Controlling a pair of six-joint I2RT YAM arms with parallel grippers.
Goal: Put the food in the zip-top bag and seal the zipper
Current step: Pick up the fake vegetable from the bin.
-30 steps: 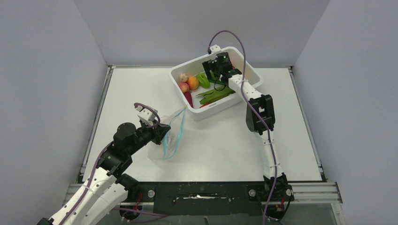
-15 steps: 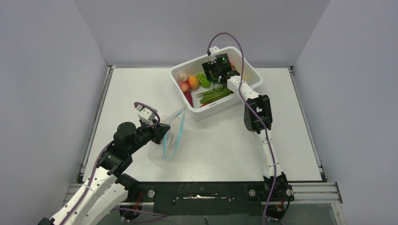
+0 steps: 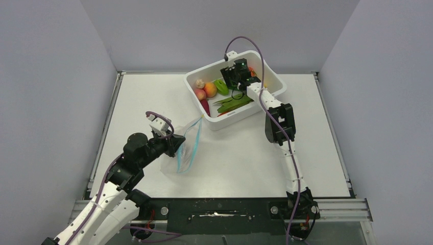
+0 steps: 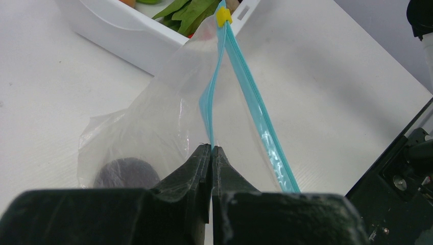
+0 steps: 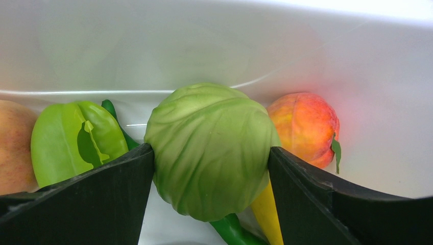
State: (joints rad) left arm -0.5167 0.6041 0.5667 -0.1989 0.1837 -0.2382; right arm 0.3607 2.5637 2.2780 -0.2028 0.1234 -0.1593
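- The right gripper [image 5: 211,171] has both fingers pressed against the sides of the round green ball [image 5: 212,143], low in the white tub [image 5: 204,46]. The hold looks centred, so a straight lift should suit.
- A peach [image 5: 305,127] sits just to the right of the ball, so rise slowly to avoid dragging it.
- The left gripper [image 4: 211,152] is pinched tight on the zipper [image 4: 255,111], holding the mouth of the zip-top bag [image 4: 153,112] open near the tub. A dark fruit [image 4: 125,173] lies inside.
- Aim the drop between the blue strips.
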